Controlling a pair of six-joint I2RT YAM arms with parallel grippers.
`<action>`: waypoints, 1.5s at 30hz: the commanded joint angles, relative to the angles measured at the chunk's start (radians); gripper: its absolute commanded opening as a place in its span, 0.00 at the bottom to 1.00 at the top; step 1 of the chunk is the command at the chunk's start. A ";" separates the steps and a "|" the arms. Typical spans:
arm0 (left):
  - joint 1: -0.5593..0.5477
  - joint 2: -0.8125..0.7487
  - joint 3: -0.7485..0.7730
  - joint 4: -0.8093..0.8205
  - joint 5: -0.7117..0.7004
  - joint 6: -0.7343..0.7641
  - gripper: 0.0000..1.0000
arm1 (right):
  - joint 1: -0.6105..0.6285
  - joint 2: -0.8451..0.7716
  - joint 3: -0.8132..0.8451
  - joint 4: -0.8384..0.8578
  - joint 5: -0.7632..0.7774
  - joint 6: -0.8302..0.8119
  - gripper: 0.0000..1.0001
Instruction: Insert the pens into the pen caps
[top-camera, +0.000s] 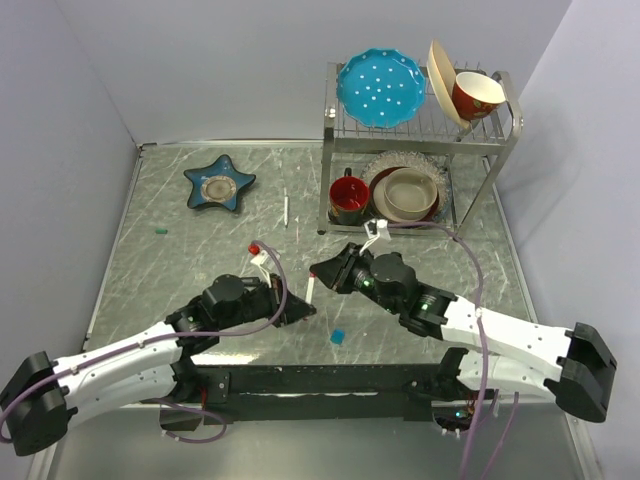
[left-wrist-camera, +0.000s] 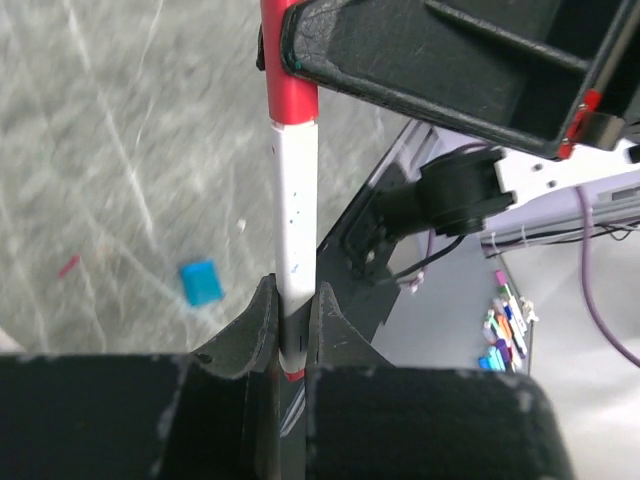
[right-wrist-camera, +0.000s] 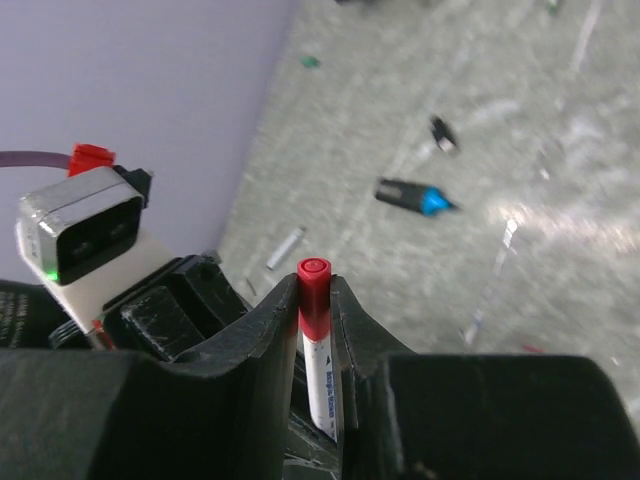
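The left pincer (top-camera: 303, 307) is gripping a slim white pen (left-wrist-camera: 297, 210) low on its barrel. Its two black fingers (left-wrist-camera: 255, 330) are pressing in tight from either side, with only the barrel between them. The pen is being held up off the grey scratched surface (top-camera: 170, 270), in the gap between the two arms and toward the near edge.

The right pincer (right-wrist-camera: 313, 315) is clamping narrowly around the short red cap (right-wrist-camera: 313, 290) sitting on the pen's other end. One finger is lying against each side of the cap, and its round end is poking out just past the fingertips. Both pincers are holding the same pen, one at each end, and are facing each other almost tip to tip.

A bright blue cap (top-camera: 338, 336) is lying loose on the surface just to the near side of the held pen, apart from both pincers. Farther back, a thin white pen (top-camera: 286, 210) is lying alone between a blue star-shaped ceramic dish (top-camera: 219, 183) and a metal wire dish rack (top-camera: 327, 160). A tiny teal cap (top-camera: 160, 232) is resting well off to the left. The right wrist view is also showing a thick black marker with a blue end (right-wrist-camera: 410, 195) lying on the surface. A small black cap (right-wrist-camera: 443, 133) is sitting near it without touching.
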 joint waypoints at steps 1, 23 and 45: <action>0.005 -0.034 0.131 0.026 -0.056 0.107 0.01 | 0.027 -0.033 0.034 0.036 -0.043 -0.057 0.25; 0.005 -0.115 0.256 -0.105 0.032 0.247 0.01 | 0.055 -0.188 0.248 -0.154 -0.032 -0.175 0.75; 0.005 -0.158 0.236 -0.096 0.121 0.240 0.01 | 0.057 -0.032 0.472 -0.298 -0.032 -0.296 0.52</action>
